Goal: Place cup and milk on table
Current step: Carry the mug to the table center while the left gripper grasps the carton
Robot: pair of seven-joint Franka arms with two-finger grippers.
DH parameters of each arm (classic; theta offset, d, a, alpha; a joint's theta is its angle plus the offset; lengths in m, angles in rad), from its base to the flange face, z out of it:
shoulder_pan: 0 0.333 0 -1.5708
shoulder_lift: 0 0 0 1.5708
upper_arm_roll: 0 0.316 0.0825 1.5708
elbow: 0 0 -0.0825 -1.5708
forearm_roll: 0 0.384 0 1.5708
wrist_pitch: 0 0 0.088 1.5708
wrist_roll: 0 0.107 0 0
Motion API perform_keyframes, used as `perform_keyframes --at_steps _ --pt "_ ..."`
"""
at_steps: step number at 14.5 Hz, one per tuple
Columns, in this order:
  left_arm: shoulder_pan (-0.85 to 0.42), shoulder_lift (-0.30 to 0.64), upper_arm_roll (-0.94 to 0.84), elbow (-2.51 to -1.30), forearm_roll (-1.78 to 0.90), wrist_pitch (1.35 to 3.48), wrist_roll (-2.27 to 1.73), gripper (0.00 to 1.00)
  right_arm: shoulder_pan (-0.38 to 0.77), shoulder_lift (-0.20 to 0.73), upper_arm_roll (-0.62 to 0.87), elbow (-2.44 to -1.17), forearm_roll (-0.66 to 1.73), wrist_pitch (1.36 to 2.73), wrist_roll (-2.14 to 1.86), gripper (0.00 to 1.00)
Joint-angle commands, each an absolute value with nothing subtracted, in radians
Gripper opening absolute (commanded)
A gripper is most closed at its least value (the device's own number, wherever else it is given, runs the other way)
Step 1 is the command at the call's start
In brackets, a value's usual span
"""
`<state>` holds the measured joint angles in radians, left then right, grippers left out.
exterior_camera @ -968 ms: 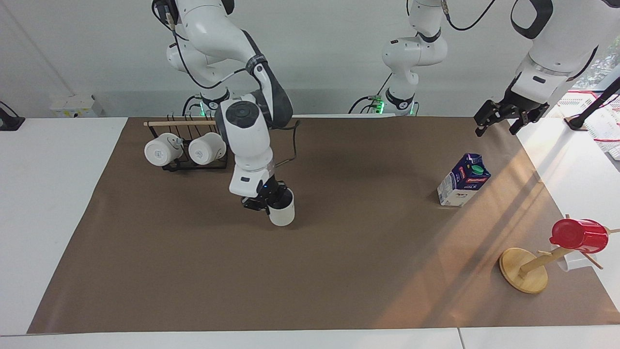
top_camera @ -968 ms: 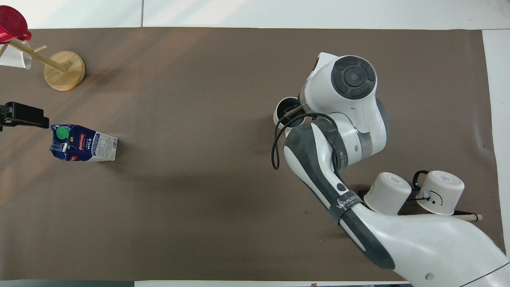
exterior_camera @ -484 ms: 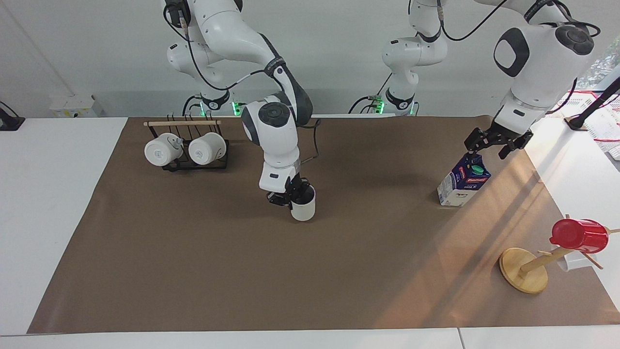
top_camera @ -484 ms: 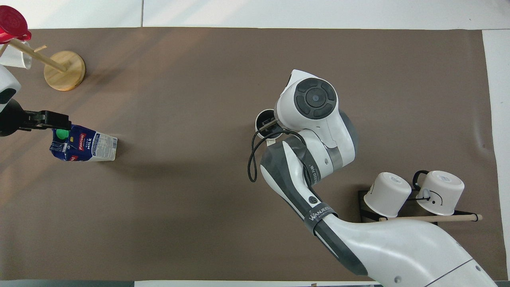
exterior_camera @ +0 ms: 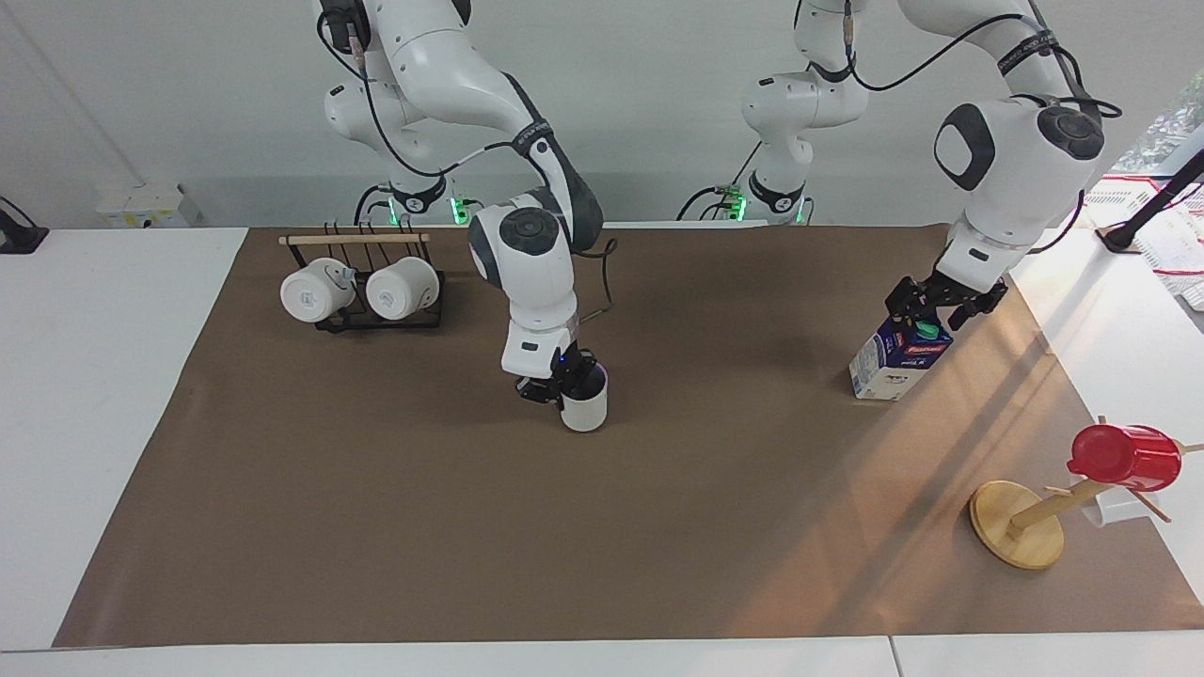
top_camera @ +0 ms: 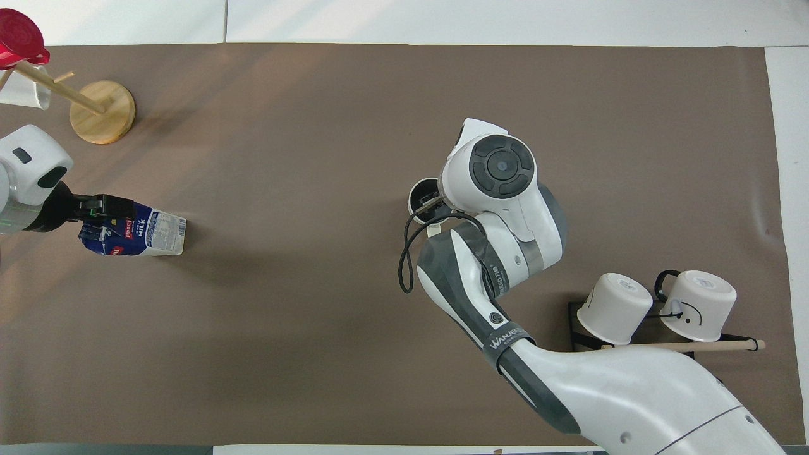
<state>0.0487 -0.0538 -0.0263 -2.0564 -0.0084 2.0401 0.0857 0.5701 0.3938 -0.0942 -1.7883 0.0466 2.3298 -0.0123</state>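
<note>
While gripping cup (exterior_camera: pixel 584 407) rim, R gripper (exterior_camera: pixel 562 384) sets it on table (exterior_camera: pixel 376 527); L gripper (exterior_camera: pixel 931 303) open astride milk (exterior_camera: pixel 898 356) top, ready to grab.

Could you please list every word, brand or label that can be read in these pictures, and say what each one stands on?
"MILK": on the blue part of the milk, which the left gripper partly covers from above.
"WANJEE": on the dark band around the right arm; any further letters are cut off.
Red brand label on the milk: partly covered, not readable in full.
Fine print on the carton's lower part: too small to read.
Marks on the two racked mugs: no readable words.
</note>
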Motion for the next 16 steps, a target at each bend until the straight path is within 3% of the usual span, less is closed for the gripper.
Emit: perform_keyframes --at_steps 1,2,5,6,8,9,13,16 --pt "0.06 -0.095 -0.029 -2.115 -0.028 2.076 0.107 1.0 0.569 0.371 -0.094 -1.839 0.035 2.376 -0.026 0.16" --pt "0.06 -0.095 -0.029 -2.115 -0.028 2.074 0.1 1.0 0.569 0.37 -0.094 -1.836 0.037 2.375 -0.023 0.99" --pt "0.06 -0.095 -0.031 -2.114 -0.028 2.074 0.092 0.99 0.568 0.368 -0.095 -1.795 0.041 2.365 -0.02 1.0" --pt "0.058 -0.094 -0.031 -2.109 -0.028 2.071 0.091 0.84 0.561 0.348 -0.095 -1.789 0.046 2.356 -0.02 1.0" --pt "0.058 -0.094 -0.031 -2.108 -0.028 2.068 0.092 0.15 0.539 0.292 -0.104 -1.783 0.052 2.321 -0.012 1.0" --pt "0.058 -0.094 -0.029 -2.108 -0.028 2.066 0.091 0.0 0.514 0.266 -0.106 -1.761 0.051 2.275 0.004 1.0" --pt "0.046 -0.1 -0.031 -2.053 -0.028 2.01 0.074 0.0 0.378 0.244 -0.12 -1.596 0.029 2.022 0.048 1.0" --pt "0.009 -0.084 -0.044 -1.939 -0.017 1.904 -0.015 0.0 0.258 0.198 -0.118 -1.569 0.029 1.904 0.159 1.0"
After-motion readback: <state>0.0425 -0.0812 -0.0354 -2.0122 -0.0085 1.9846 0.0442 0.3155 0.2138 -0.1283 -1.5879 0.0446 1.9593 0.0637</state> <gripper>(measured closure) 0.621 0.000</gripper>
